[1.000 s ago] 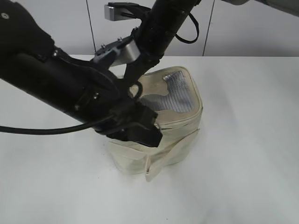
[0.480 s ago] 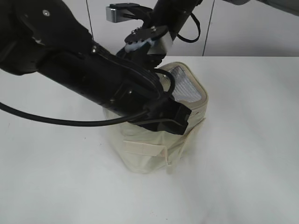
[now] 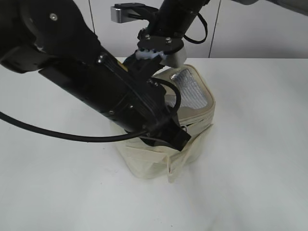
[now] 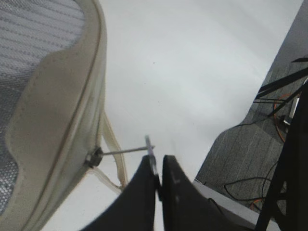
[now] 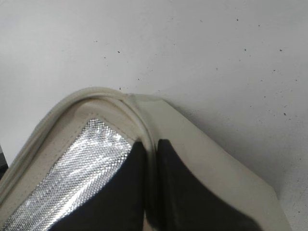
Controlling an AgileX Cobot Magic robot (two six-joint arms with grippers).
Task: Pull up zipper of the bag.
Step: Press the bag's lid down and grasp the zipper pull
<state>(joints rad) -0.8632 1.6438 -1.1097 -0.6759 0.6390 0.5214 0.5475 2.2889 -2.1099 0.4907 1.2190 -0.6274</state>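
Left gripper (image 4: 158, 180) pinches the zipper (image 4: 122, 152) pull; right gripper (image 5: 153, 159) clamps the bag (image 3: 192, 125) rim.

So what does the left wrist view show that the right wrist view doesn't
Only the left wrist view shows the zipper slider at the bag's rim, its thin metal pull stretched out to the left gripper, which is shut on the pull's end; also the floor and cables beyond the table's edge. Only the right wrist view shows the right gripper pinching the raised rim at a corner of the top panel. Both show the bag, its grey mesh window, and the white table.
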